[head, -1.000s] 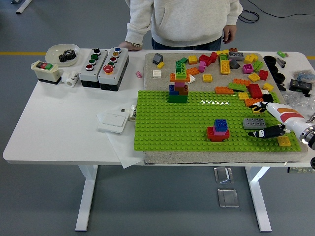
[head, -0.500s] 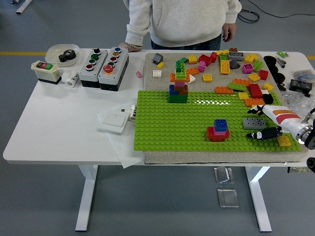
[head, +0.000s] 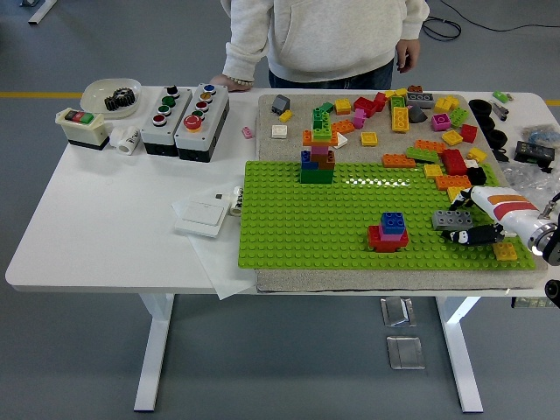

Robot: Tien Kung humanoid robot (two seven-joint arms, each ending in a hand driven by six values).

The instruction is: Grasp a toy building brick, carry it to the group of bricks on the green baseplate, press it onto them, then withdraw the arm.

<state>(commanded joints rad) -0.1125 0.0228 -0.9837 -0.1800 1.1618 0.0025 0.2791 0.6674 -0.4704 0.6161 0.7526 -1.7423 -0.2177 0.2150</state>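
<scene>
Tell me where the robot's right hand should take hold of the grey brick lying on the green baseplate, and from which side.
Grip the flat grey rectangular brick across its two long sides, coming from the right where the right hand already is. It lies flat, studs up, on the green studded baseplate, with open baseplate on its near and far sides; fingers look closed around it, though contact is unclear.

White table [head: 105,219], grey floor [head: 79,367]
</scene>
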